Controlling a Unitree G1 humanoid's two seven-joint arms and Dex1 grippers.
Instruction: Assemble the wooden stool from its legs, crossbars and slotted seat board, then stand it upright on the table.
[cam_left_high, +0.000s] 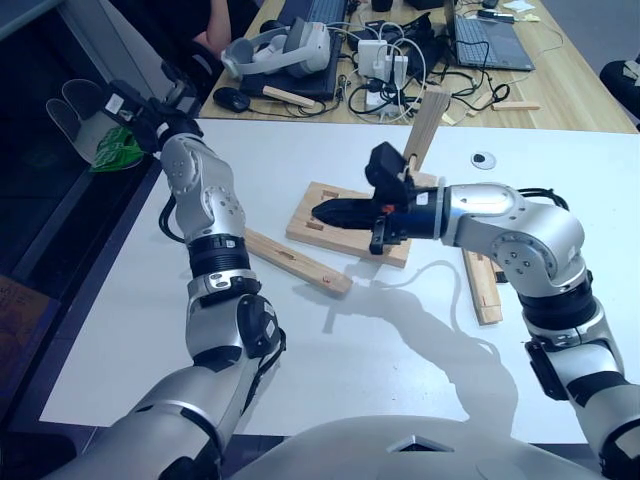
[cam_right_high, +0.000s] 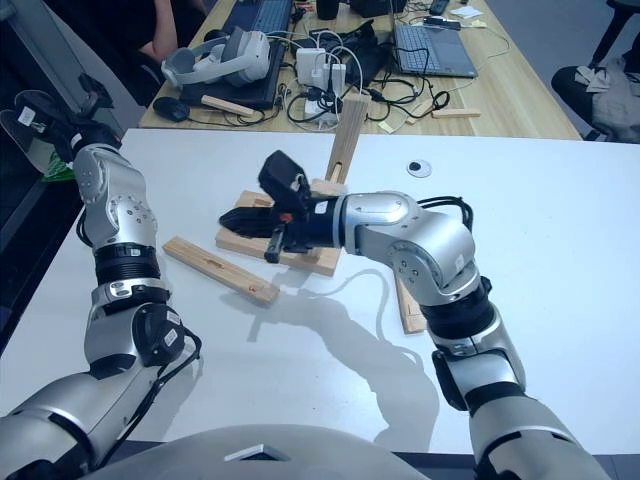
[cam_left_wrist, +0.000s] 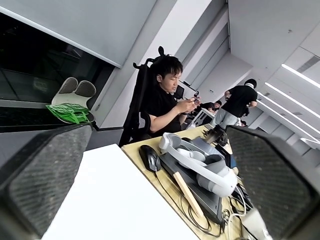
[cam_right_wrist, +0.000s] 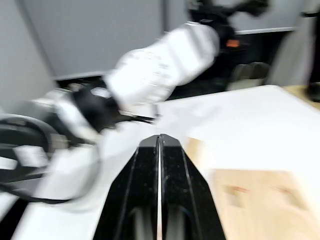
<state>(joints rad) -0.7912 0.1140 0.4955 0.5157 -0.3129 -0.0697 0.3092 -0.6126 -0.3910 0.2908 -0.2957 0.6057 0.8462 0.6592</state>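
- Hand of the right arm (cam_left_high: 322, 211): its black fingers (cam_right_wrist: 145, 190) are pressed together with nothing between them. It is raised well above the seat board and points toward the robot's left.
- Hand of the left arm (cam_left_wrist: 157, 165): raised at the table's far left edge, well apart from the wood. Its two textured pads (cam_left_wrist: 47, 175) stand wide apart and hold nothing.
- Seat board (cam_left_high: 345, 238): a flat rectangle of pale wood with small rectangular slots cut in its face. It lies flat near the middle of the table (cam_left_high: 150, 330).
- Upright leg (cam_left_high: 425, 125): a pale wooden bar standing on end at the board's far right corner, slightly tilted. Whether it sits in a slot cannot be told.
- Loose bar (cam_left_high: 300, 263): pale wood with a cut slot, lying flat just beside the board's near left corner and angled across the table.
- Second loose bar (cam_left_high: 485, 290): lying flat to the right of the board, partly under the right forearm.
- Small round disc (cam_left_high: 484, 159): on the white table beyond the right arm.
- Wooden desk (cam_left_high: 560, 100) behind the table: carries a headset (cam_left_high: 285, 45), laptops, a mouse and tangled cables.
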